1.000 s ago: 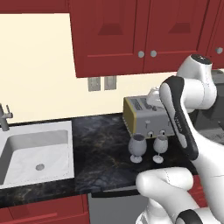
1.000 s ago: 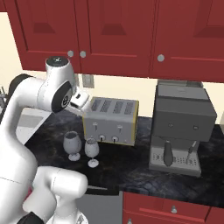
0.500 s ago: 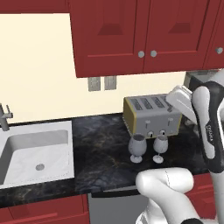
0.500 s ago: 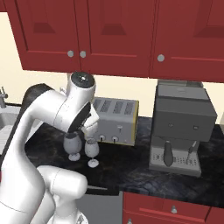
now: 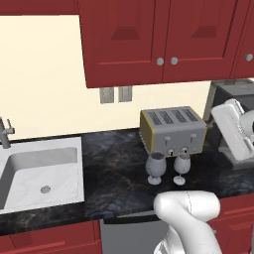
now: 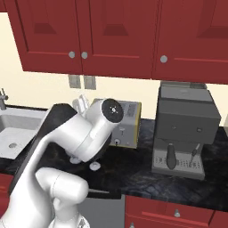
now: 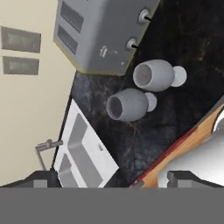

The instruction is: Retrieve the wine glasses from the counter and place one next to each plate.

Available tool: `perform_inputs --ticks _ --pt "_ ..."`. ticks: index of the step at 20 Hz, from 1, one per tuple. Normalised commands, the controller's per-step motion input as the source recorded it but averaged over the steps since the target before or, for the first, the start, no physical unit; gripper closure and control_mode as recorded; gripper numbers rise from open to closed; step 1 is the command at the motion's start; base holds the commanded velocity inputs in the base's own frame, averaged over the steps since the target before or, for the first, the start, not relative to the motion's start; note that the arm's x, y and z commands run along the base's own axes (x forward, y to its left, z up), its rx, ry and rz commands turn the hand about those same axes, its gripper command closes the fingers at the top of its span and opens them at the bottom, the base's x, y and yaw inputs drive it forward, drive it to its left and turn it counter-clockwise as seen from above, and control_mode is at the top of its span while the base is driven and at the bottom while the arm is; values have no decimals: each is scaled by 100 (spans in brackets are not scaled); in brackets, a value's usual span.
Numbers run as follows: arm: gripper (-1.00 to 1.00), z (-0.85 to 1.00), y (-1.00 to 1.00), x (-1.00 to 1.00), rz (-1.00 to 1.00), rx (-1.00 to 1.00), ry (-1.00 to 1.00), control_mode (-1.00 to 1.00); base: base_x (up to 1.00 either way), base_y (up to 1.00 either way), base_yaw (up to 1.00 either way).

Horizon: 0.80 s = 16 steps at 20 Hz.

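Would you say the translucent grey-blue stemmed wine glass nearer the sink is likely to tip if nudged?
Probably yes: the translucent grey-blue stemmed wine glass carries a wide bowl over a short stem and small foot, so it looks top-heavy. Its twin stands close beside it and would likely get knocked. It looks rigid and smooth, perhaps slippery.

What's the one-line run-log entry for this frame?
phase: approach | fingers: open, holding nothing | wine glasses: upright on counter, before toaster

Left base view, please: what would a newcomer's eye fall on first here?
Probably the two wine glasses, standing upright side by side on the black counter just in front of the grey four-slot toaster. Next comes the white sink set into the counter at the left, under a row of red wall cabinets.
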Motion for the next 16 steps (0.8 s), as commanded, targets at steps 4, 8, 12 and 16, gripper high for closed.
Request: perform_inputs --ticks 4,8,12,16 --pt "-100 -4 -7 0 -11 21 11 -100 0 0 0" --pt "-100 -9 -9 -1 -5 20 6 -100 0 0 0" --pt "-100 -15 -11 0 -6 18 12 -100 0 0 0" --pt "-100 -21 -6 0 -5 10 19 -100 0 0 0"
